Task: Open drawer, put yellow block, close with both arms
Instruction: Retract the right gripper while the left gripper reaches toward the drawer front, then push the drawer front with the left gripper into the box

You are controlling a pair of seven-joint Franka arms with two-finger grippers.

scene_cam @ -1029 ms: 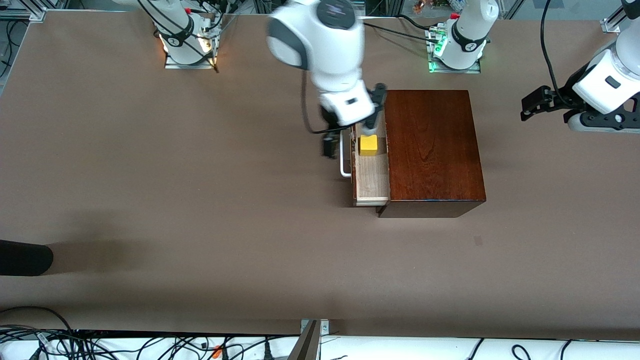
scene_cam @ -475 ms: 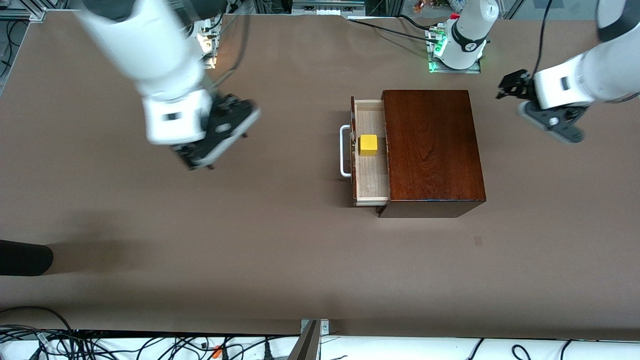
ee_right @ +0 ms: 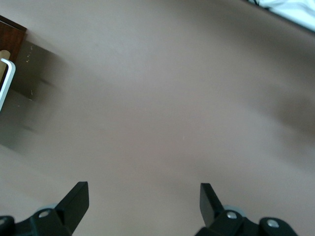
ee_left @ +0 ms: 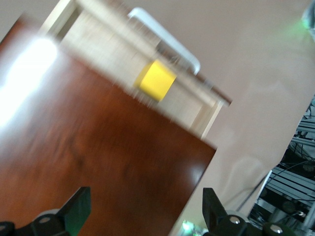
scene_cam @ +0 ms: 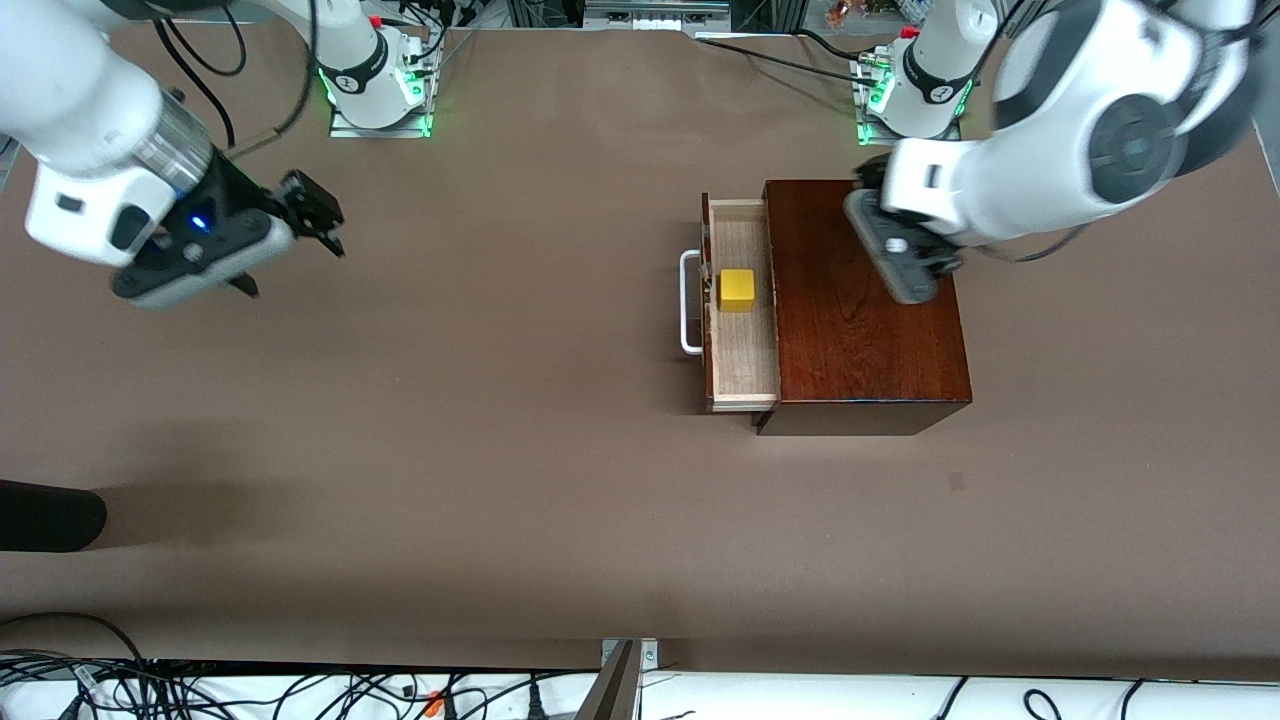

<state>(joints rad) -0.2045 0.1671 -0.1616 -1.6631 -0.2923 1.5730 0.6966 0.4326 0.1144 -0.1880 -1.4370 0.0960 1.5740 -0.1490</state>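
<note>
On the table [scene_cam: 500, 450], toward the left arm's end: wooden box [scene_cam: 865, 330] with the drawer [scene_cam: 742, 345] pulled out, white handle [scene_cam: 688, 303] pointing toward the right arm's end, and the yellow block [scene_cam: 737, 290] resting on the pale drawer floor, nearer the table's top edge than midway along it. Placing step judged complete; closing step in hand. Left gripper [ee_left: 142, 211] over the top of the box, fingers spread wide, nothing between them. Right gripper [ee_right: 142, 204] over bare table near the right arm's edge, well apart from the drawer, fingers likewise apart and empty. Next move judged to call for a steadying press on the box by one gripper and a push on the drawer front or handle by the other, square to the slide so as not to skew the box. Left fingertips hidden under the wrist in the front view; contact with the box top not discernible. Left wrist view smeared; part of the drawer interior concealed beneath the box top.
</note>
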